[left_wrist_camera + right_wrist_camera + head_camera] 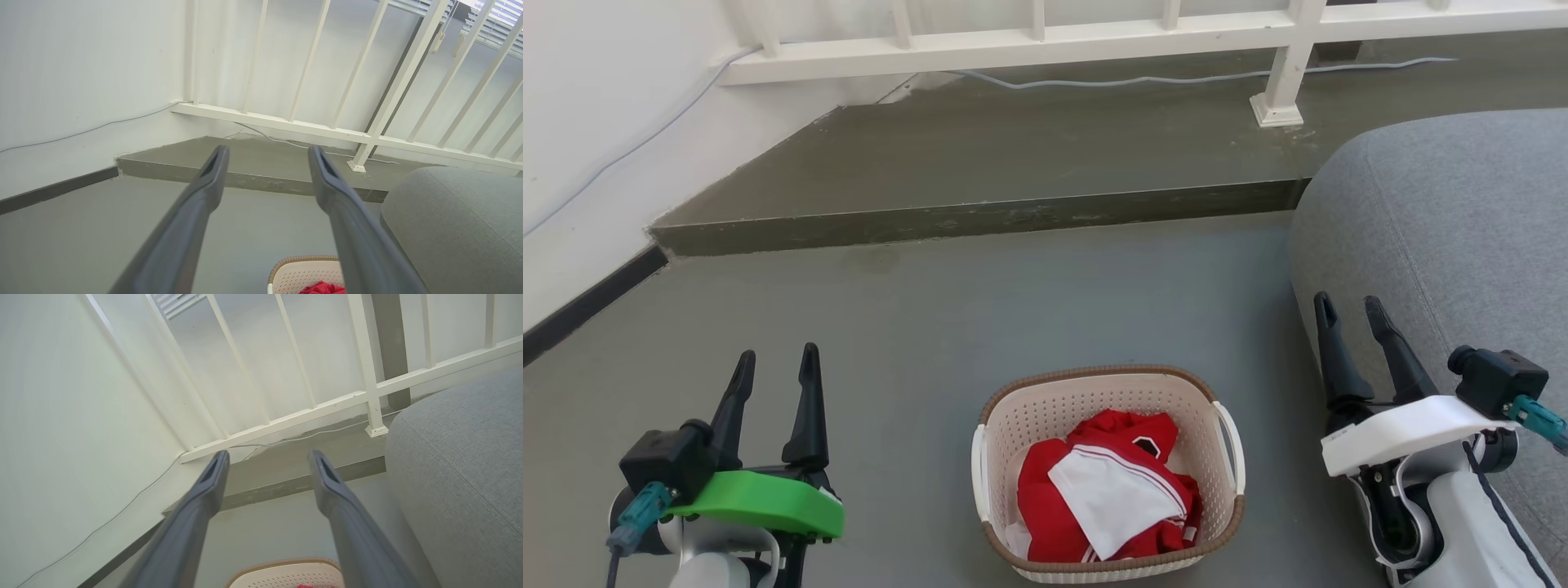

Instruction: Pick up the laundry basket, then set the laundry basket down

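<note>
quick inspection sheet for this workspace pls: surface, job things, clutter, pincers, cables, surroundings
surface: grey floor, bare around the basket
job's things: laundry basket upright on the floor between the arms, red and white clothing inside
clutter: nothing seen
pincers: left pincer open, apart from the basket; right pincer open, also apart
cables: pale cable on the raised step; thin cable along the wall
surroundings: white railing, grey upholstered seat at right
</note>
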Controlling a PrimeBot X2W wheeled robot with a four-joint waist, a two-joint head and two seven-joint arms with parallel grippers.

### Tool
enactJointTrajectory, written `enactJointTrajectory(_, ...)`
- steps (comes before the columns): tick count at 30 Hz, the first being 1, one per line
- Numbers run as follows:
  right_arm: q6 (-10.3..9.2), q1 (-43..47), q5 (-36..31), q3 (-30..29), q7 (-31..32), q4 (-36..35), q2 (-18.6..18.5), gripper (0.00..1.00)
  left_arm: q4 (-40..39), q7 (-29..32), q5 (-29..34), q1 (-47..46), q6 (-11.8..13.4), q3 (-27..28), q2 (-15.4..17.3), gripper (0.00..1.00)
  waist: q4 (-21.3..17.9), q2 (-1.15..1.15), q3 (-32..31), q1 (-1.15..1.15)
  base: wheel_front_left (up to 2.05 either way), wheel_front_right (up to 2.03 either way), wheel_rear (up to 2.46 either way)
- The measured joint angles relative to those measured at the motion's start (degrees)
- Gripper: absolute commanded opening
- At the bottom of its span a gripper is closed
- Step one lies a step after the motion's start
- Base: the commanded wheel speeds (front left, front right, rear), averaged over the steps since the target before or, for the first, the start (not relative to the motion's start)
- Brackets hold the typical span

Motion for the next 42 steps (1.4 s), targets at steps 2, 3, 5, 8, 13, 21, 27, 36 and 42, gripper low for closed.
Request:
enactJointTrajectory(2,-0.09,-0.04,-1.91,0.02,-0.43,0.01,0.0,1.0,-0.1,-0.1,1.68,-0.01,0.0,-0.03,-0.01,1.0,-0.02,0.0,0.08,0.0,0.0,0.0,0.0)
enactJointTrajectory(3,-0.22,-0.08,-2.59,0.07,-0.64,0.02,0.0,1.0,-0.12,-0.55,2.27,-0.01,0.0,-0.08,-0.01,1.0,-0.03,0.0,0.12,0.0,0.0,0.0,0.0)
enactJointTrajectory(5,-0.47,-0.19,-4.33,0.11,-1.19,0.07,0.0,1.0,-0.23,-0.74,4.11,-0.02,0.0,-0.15,-0.02,1.0,-0.03,0.0,0.18,0.0,0.0,0.0,0.0)
enactJointTrajectory(8,-0.49,-0.2,-6.59,0.36,-1.85,0.19,0.0,1.0,-0.27,-1.6,6.17,-0.05,-0.01,-0.24,-0.04,1.0,-0.03,0.0,0.26,0.0,0.0,0.0,0.0)
enactJointTrajectory(13,-0.55,-0.24,-8.47,0.29,-2.12,0.75,0.0,1.0,-0.25,-1.75,7.8,-0.81,-0.1,-0.23,-0.09,1.0,-0.04,0.0,0.26,0.0,0.0,0.0,0.0)
enactJointTrajectory(21,-0.58,-0.25,-8.98,-0.66,-2.18,1.45,0.13,1.0,-0.11,-1.75,7.8,-0.88,-0.16,-0.21,-0.19,1.0,0.0,0.0,0.19,0.0,0.0,0.0,0.0)
enactJointTrajectory(27,-0.57,-0.29,-9.56,-0.97,-2.18,2.04,0.26,1.0,0.33,-1.75,7.89,-0.88,-0.58,-0.21,-0.25,1.0,0.02,0.0,0.29,0.0,0.0,0.0,0.0)
enactJointTrajectory(36,-0.52,-0.55,-10.56,-1.05,-2.18,3.01,0.51,1.0,1.36,-1.75,8.21,-0.85,-0.59,-0.09,-0.32,1.0,-0.26,0.0,1.91,0.0,0.0,0.0,0.0)
enactJointTrajectory(42,-0.52,-1.18,-10.72,-1.79,-2.19,3.64,0.57,1.0,1.38,-1.75,8.21,-0.9,-0.59,-0.03,-0.35,1.0,-0.76,0.0,3.72,0.0,0.0,0.0,0.0)
